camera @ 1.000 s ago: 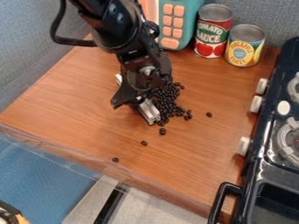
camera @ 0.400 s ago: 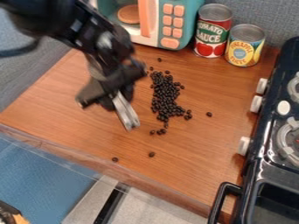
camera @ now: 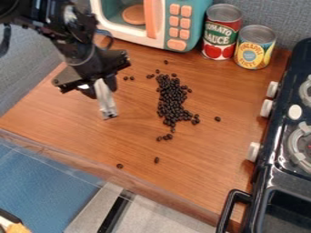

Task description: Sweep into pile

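Note:
My gripper (camera: pixel 98 86) hangs over the left part of the wooden table, shut on a light grey bar-shaped tool (camera: pixel 106 101) that points down toward the near edge. To its right, near the table's middle, lies a long, narrow pile of dark beans (camera: pixel 173 98). Stray beans lie around the pile: a few to its upper left, one (camera: pixel 217 119) at its right, and a few (camera: pixel 164 137) just below it. Two more sit near the front edge, one (camera: pixel 157 160) and another (camera: pixel 119 166) farther left.
The wooden table (camera: pixel 200 159) ends at a front edge under clear trim. At the back stand a toy microwave (camera: pixel 176 27), a tomato sauce can (camera: pixel 222 34) and a pineapple can (camera: pixel 254 49). A black toy stove (camera: pixel 267 164) with white knobs borders the right side.
The gripper and its tool have moved left, off the pile. The pile is uncovered, with stray beans at its upper left in view. A bean near the front edge has shifted.

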Controlling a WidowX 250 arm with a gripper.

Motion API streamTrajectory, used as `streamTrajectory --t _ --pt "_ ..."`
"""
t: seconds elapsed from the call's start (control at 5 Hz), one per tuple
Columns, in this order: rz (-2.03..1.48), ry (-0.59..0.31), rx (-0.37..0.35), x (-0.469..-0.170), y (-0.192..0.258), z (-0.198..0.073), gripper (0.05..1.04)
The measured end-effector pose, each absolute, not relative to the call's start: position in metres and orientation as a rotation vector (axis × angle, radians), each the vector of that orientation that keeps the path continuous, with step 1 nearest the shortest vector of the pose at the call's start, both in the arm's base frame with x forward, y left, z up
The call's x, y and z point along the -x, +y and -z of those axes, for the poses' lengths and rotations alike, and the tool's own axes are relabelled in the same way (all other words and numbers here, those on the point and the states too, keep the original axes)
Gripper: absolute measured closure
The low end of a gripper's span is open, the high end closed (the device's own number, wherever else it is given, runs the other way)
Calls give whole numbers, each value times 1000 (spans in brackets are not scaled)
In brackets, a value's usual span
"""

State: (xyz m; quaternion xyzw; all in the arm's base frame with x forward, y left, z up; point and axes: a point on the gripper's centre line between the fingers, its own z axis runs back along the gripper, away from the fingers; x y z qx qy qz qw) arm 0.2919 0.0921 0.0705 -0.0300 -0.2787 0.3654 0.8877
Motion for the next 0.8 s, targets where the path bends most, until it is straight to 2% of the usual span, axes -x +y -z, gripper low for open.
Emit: streamTrajectory --t 0.4,0.8 --pt "-497 -596 22 -314 139 -44 703" --pt "-53 -563 141 -343 161 -37 703"
